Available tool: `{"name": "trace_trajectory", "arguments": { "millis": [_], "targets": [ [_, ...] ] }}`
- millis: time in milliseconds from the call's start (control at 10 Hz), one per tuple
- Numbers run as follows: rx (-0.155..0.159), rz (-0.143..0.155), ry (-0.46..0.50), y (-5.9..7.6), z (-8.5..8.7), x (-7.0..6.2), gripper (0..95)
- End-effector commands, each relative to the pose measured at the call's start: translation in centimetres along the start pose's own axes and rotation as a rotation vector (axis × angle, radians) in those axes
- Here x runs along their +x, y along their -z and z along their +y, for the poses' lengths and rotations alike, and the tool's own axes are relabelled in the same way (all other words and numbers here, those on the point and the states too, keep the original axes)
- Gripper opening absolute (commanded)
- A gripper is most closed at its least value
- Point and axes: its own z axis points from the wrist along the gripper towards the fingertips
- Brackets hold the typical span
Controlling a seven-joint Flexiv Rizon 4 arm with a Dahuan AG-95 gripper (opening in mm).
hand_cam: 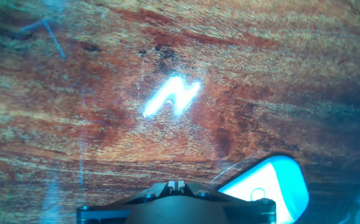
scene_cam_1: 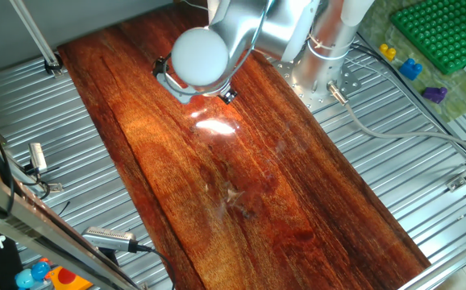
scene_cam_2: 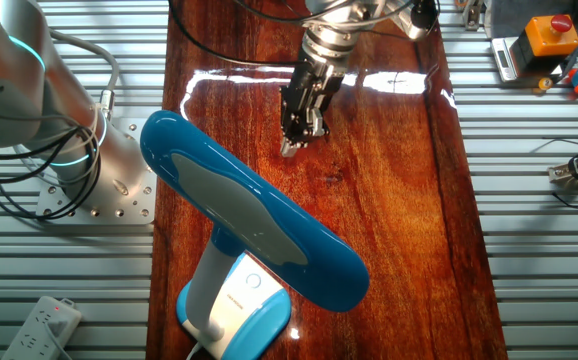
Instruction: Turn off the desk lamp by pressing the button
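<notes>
The desk lamp stands at the near edge of the wooden board in the other fixed view. Its light-blue base is under a long blue lamp head. The small ringed button sits on the white panel of the base. In the hand view a corner of the base shows at the lower right with the button on it. My gripper hangs over bare wood farther up the board, well away from the lamp. Its fingertips touch each other and hold nothing. A bright light patch lies on the wood.
The robot's base plate is left of the board. A power strip lies at the lower left. An orange box with a red button is at the top right. A green toy-brick plate lies beyond the ribbed metal table.
</notes>
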Motion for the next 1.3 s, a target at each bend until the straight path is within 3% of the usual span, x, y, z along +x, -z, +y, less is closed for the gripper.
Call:
{"name": "trace_trajectory", "arguments": {
  "millis": [100, 500, 1300],
  "targets": [
    [-0.001, -0.004, -0.018, -0.02, -0.03, 0.19, 0.0],
    [0.002, -0.006, -0.044, -0.02, -0.03, 0.19, 0.0],
    [0.014, -0.041, -0.034, -0.13, -0.51, 0.47, 0.0]
  ]
}}
